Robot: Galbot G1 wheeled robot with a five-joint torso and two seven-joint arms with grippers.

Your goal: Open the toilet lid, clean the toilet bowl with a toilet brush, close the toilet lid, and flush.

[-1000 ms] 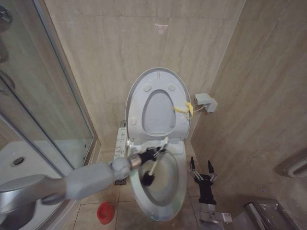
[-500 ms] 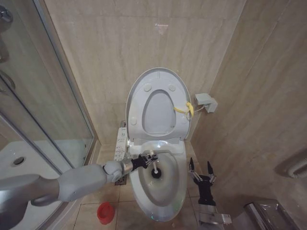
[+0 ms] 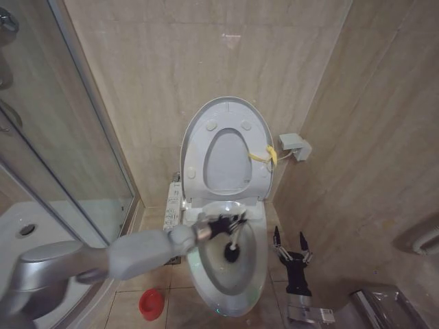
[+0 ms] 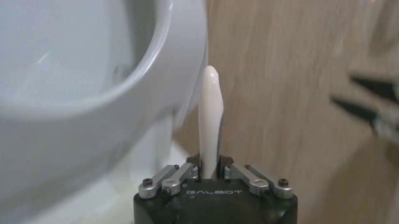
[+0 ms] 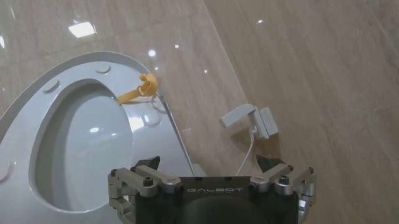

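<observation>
Your left pincer (image 3: 221,225) is closed on the thin pale handle of the toilet brush (image 3: 232,248), just above the rear of the toilet bowl (image 3: 206,277). The black bristle head sits down inside the basin, near its middle. In the left wrist view the handle (image 4: 209,121) stands straight out from between the clamped fingers (image 4: 182,171), so the grip looks centred for now.

The toilet lid (image 3: 195,127) stands upright against the wall with the seat ring raised against it, a yellow strap (image 3: 263,155) hooked at the ring's right edge.

Your right pincer (image 3: 289,245) waits with fingers spread, beside the bowl's right flank and held up in the air.

Watch the handle: it is slim and smooth, and pressing the bristles hard against the ceramic could twist it in the grip or let it slide. Swing too wide and your wrist may knock the rim or the button panel (image 3: 172,205) on the left. Lifting the wet head fast could also fling water past the red holder (image 3: 151,303) on the floor.
</observation>
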